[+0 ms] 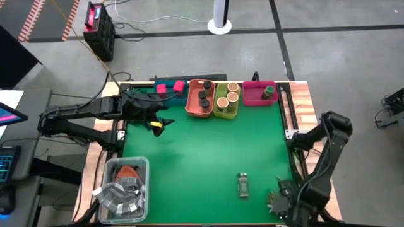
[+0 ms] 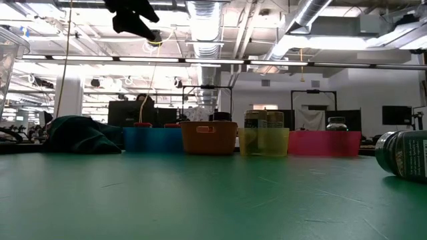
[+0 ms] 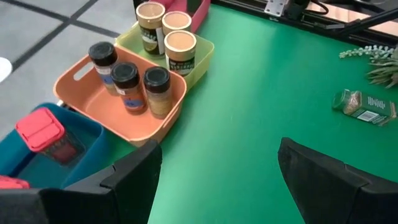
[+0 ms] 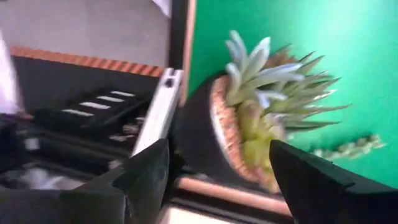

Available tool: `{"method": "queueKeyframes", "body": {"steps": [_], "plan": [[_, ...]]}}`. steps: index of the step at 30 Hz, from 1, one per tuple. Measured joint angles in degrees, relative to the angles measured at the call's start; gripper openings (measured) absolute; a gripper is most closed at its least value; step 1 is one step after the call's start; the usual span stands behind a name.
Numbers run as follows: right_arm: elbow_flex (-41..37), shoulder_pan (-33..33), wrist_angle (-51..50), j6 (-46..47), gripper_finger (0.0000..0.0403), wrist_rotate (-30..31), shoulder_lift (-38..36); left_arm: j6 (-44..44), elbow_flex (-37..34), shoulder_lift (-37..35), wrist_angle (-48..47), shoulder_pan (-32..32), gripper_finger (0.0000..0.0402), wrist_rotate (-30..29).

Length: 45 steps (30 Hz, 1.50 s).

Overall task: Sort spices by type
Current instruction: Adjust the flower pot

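My left gripper (image 1: 161, 124) (image 3: 217, 162) hangs open and empty, raised well above the table (image 2: 137, 23), just near of the blue tray (image 1: 165, 93). Four trays stand along the far edge. The blue tray holds pink boxes (image 3: 38, 129), the orange tray (image 3: 93, 106) three dark-lidded jars (image 3: 127, 81), and the yellow-green tray (image 1: 226, 108) three tan-topped cylinders (image 3: 168, 34). In the pink tray (image 1: 255, 96) stands a green-topped jar (image 1: 269, 91). Another green-topped jar (image 1: 243, 185) (image 2: 403, 155) (image 3: 364, 106) lies on its side on the green mat. My right gripper (image 1: 281, 200) (image 4: 217, 149) moves open at the near right corner.
A potted succulent (image 4: 261, 124) sits just ahead of my right gripper's fingers at the mat's near right corner, with a leafy sprig (image 3: 373, 56) beside it. A clear tub of grey packets (image 1: 123, 183) stands at the near left. Bare green mat (image 1: 196, 157) lies between them.
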Motion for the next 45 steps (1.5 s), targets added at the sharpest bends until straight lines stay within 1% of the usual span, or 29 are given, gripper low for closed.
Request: {"method": "queueKeyframes", "body": {"steps": [4, 7, 11, 14, 18, 23, 25, 28, 31, 33, 37, 39, 43, 45], "plan": [[1.47, 0.45, -2.16, -3.33, 0.0296, 2.21, 4.54, -1.34, 0.00, 0.00, -0.24, 0.02, 0.0306, 0.00], [1.42, 1.52, -2.97, -4.54, 0.0291, 2.17, 8.26, -1.96, 0.00, 0.01, -0.24, 0.00, 0.0306, 0.02], [1.69, 2.87, -2.71, -5.27, 0.0291, 2.59, 11.27, -2.11, 0.00, 0.00, -0.15, 0.02, 0.0306, 0.13], [1.33, 2.38, -7.45, -3.43, 0.0291, 7.38, 12.42, -1.48, 0.00, 0.00, 0.60, 0.00, 0.0306, 0.17], [1.04, 0.30, -10.94, -2.69, 0.0291, 11.95, 12.71, -0.84, 0.00, 0.00, 2.69, 0.02, 0.0306, 0.22], [0.06, -1.48, -10.42, -2.88, 0.0290, 12.73, 12.72, -0.19, 0.00, 0.00, 3.24, 0.02, 0.0306, 0.20], [0.50, -2.46, -11.18, -1.52, 0.0290, 13.69, 12.25, -0.19, 0.00, 0.00, 3.12, 0.01, 0.0306, 0.22], [1.96, -4.52, -13.63, 3.23, 0.0290, 18.50, 9.31, -0.19, 0.00, 0.00, 3.10, 0.02, 0.0306, 0.20], [2.81, -7.27, -14.68, 5.81, 0.0290, 19.96, 5.45, -0.17, 0.00, 0.00, 3.10, 0.01, 0.0306, 0.22], [2.85, -9.71, -15.65, 8.23, 0.0290, 18.56, 2.47, -0.17, 0.00, 0.00, 3.10, 0.02, 0.0306, 0.22], [2.15, -15.56, -18.48, 14.27, 0.0290, 12.57, -1.62, -0.14, 0.00, 0.00, 3.17, 0.00, 0.0306, 0.22], [0.86, -19.07, -18.77, 16.81, 0.0291, 8.05, -2.08, -0.14, 0.00, 0.00, 3.21, 0.01, 0.0306, 0.22], [-3.93, -25.61, -17.01, 19.77, 0.0290, -6.13, -2.41, -0.14, 0.00, 0.00, 3.12, 0.01, 0.0306, 0.21], [-5.63, -27.48, -17.00, 20.89, 0.0289, -8.05, -2.34, -0.14, 0.00, 0.00, 3.06, 0.00, 0.0306, 0.22]]}}
